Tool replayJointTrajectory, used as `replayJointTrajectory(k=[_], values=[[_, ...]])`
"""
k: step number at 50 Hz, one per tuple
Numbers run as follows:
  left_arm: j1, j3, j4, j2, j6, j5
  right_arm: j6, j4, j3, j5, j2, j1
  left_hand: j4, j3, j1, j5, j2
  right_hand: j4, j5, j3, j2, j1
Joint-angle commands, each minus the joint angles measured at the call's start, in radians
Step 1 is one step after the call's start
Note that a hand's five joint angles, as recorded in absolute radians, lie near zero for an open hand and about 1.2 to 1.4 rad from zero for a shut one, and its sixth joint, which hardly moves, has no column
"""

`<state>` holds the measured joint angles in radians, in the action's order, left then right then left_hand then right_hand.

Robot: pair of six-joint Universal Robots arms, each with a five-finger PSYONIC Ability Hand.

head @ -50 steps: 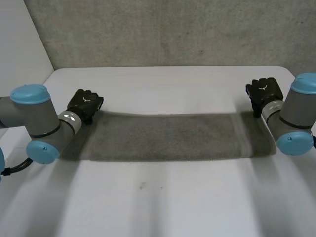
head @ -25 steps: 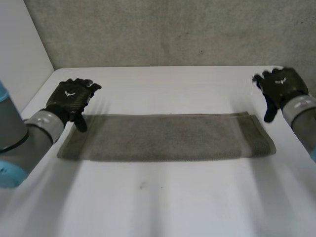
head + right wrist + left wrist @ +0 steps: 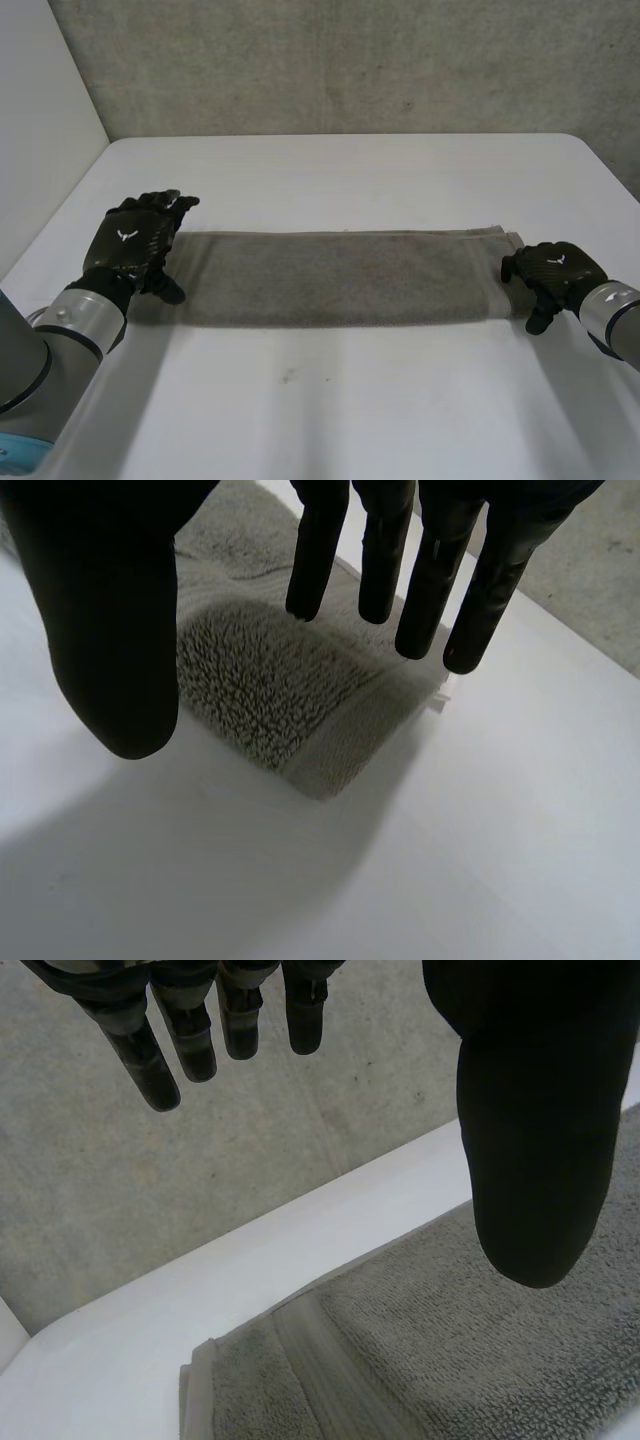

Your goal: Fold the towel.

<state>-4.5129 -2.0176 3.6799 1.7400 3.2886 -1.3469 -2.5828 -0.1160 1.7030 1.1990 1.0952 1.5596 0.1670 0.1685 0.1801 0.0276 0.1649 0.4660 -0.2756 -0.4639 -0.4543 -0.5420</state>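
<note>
towel (image 3: pixel 340 278): grey terry, lying flat on the table as a long narrow strip that runs side to side. We can see a second layer peeking out at the short ends, so it looks doubled over to us.
table (image 3: pixel 350 400): white, and the towel sits roughly mid-depth on it, well clear of both the near and far edges.
left hand (image 3: pixel 132 245): over the towel's left short end, palm down, with the grey left arm (image 3: pixel 55 335) coming in from the near left corner.
left hand state: in the left wrist view the fingers (image 3: pixel 150 1050) are straight and the thumb is held wide of them. There's nothing between them, and the cloth's end band is below the hand. The hand is well above the towel, not touching it.
right hand (image 3: pixel 555 268): at the towel's right short end, at the near corner there.
right hand state: in the right wrist view the fingers (image 3: pixel 375 550) hang straight and a bit spread, thumb well apart, holding nothing. The towel's corner lies right under the fingertips, and we can't tell if they touch it.
wall (image 3: pixel 330 60): rough grey concrete behind the table's far edge.
</note>
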Motion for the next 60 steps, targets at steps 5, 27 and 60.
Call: replayJointTrajectory(k=[5,27,60], values=[[0.003,-0.004,-0.005,0.004,0.003,0.002,0.001,-0.108,-0.04,0.048,-0.061,-0.027,0.008,0.006,-0.006,-0.028,0.01,0.93,-0.946,-0.932,-0.942,-0.854],[0.001,-0.015,-0.005,-0.005,0.003,0.0,0.044,0.025,-0.233,0.125,-0.009,-0.256,0.008,0.006,-0.006,-0.028,0.01,0.93,-0.946,-0.932,-0.942,-0.854],[0.003,-0.029,-0.001,-0.005,0.005,0.002,-0.186,-0.013,-0.551,0.172,-0.336,0.85,0.008,0.006,-0.006,-0.028,0.01,0.368,-0.384,-0.37,-0.379,-0.292]])
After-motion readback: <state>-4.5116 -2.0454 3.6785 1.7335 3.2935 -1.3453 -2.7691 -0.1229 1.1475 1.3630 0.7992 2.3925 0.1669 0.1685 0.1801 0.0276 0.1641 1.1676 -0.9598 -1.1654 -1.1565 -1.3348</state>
